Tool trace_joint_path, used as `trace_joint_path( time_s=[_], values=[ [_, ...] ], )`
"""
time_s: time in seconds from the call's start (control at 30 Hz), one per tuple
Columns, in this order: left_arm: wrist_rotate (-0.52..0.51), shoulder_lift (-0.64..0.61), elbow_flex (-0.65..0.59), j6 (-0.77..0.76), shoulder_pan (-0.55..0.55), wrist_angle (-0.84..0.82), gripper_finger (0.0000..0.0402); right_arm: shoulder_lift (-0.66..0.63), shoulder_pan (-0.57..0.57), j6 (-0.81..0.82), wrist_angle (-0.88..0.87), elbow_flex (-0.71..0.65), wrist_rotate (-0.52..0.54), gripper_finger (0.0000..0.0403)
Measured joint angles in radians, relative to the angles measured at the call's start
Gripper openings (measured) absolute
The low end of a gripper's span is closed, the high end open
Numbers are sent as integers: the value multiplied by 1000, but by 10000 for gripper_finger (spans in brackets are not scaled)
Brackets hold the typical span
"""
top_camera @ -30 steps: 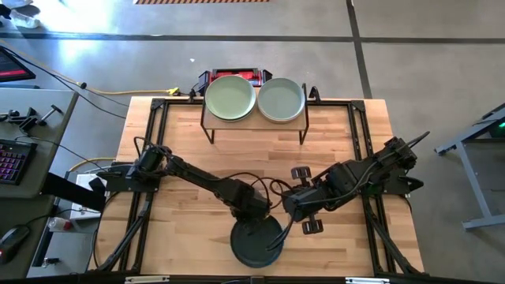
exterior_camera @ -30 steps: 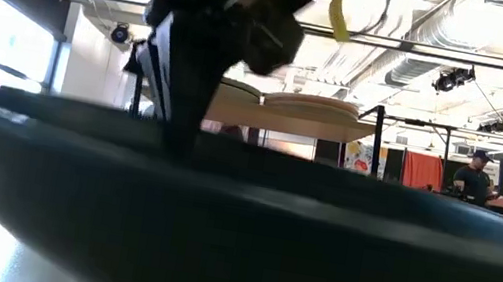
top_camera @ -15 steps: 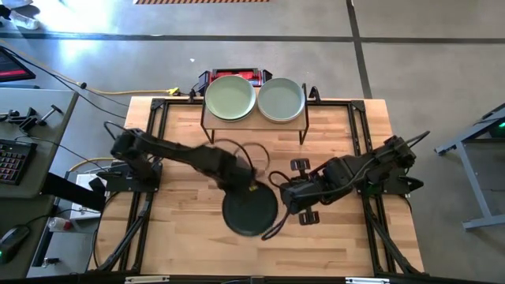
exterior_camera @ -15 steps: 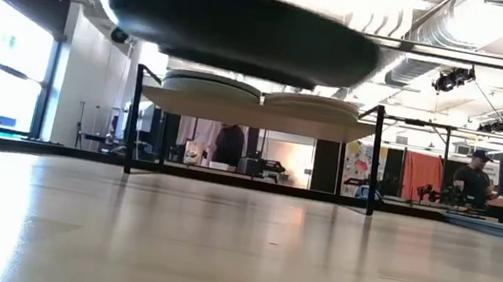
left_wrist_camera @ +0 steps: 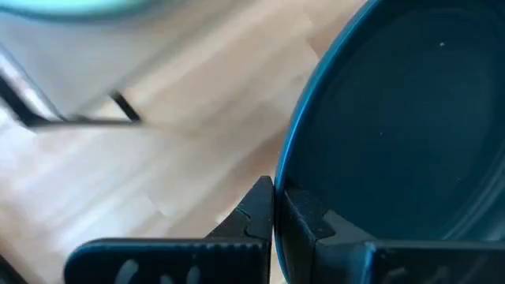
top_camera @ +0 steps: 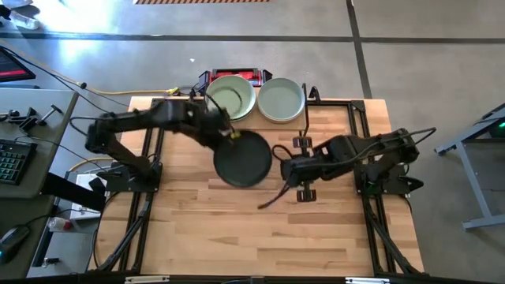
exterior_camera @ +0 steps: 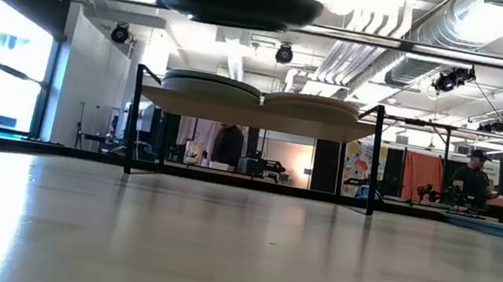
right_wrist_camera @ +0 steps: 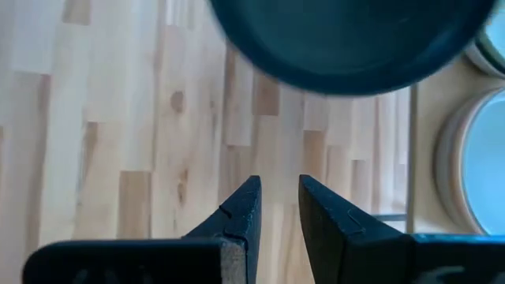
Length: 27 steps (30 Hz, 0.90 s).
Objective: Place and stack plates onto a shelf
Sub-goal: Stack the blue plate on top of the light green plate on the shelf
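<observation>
Transport step in hand: black plate is carried in the air by the left end effector, pinched tight at the rim, fingers clamped on the plate edge in the left wrist view. Plate is held level above the counter, near the front edge of the shelf, not yet over it. In the low view the plate is seen higher than the shelf top, so clearance looks sufficient. Two stacks are already sitting on the shelf: left stack topped by a green plate, right stack by a pale green-white plate. Right end effector is moving high over the counter just right of the carried plate, narrowly open, nothing held; gap between its fingers is empty in the right wrist view.

Next move, judged: plate to be carried on over one stack, probably the left, centred, lowered, then released. Alignment needed so the stack is not knocked.
</observation>
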Motion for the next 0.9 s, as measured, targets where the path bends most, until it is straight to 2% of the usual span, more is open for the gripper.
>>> trace_joint_path(
  time_s=[0.4, 0.63, 0.9],
  values=[
    [6, -80, 0, 181, 352, 46, 1, -4, -154, -66, 1, 0, -1, 64],
    [86, -60, 0, 253, 549, 104, 1, -4, -239, -67, 5, 0, -2, 64],
    [200, -22, 0, 320, 711, 170, 1, -4, -315, -64, 21, 0, -3, 64]
  ],
)
